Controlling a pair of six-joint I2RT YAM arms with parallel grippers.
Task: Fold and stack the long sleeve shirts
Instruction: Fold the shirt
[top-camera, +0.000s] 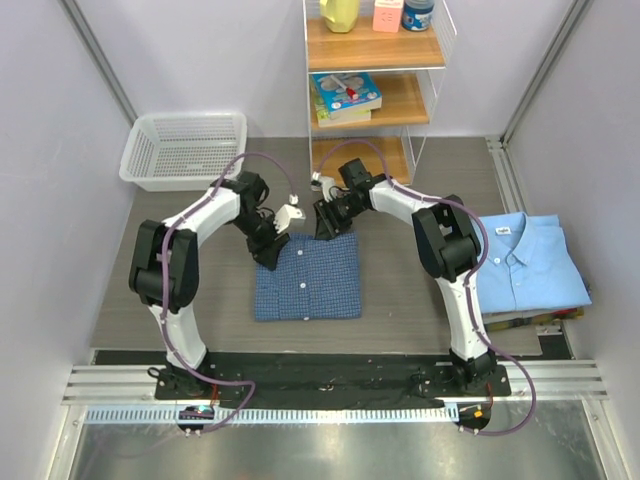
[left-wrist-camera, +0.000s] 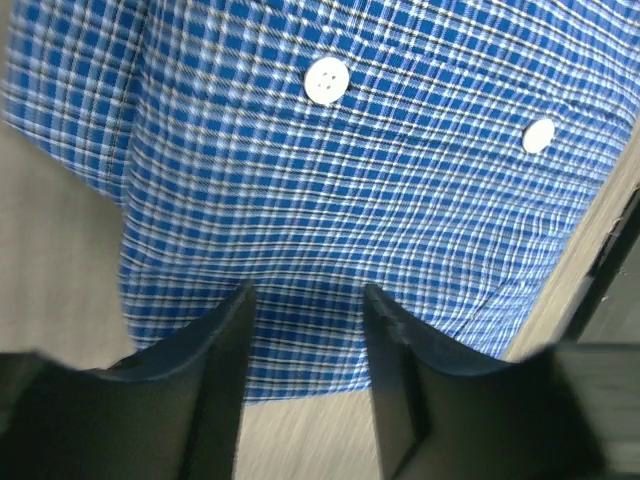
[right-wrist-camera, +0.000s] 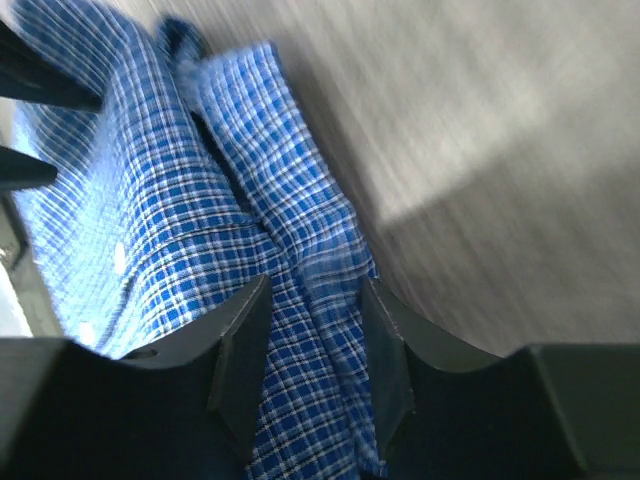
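From above, the dark blue fine-checked shirt (top-camera: 307, 280) lies folded square mid-tabletop (top-camera: 400, 300). The left gripper (top-camera: 270, 250) sits at the shirt's 10 o'clock corner and the right gripper (top-camera: 325, 225) at its 12 o'clock edge. A white plastic mesh basket (top-camera: 185, 148) stands at 10 o'clock and a wooden wire-frame shelf (top-camera: 375, 70) with books at 12. The plain light blue shirt (top-camera: 525, 262) lies folded at 3 o'clock; its white neck label (top-camera: 504, 229) is too small to read.

In the left wrist view, the left gripper (left-wrist-camera: 305, 295) stands parted over the checked cloth (left-wrist-camera: 380, 200), holding nothing, with two white buttons (left-wrist-camera: 326, 80) beyond.

In the right wrist view, the right gripper (right-wrist-camera: 310, 285) stands parted astride a raised cloth ridge (right-wrist-camera: 270, 190), not pinching it.
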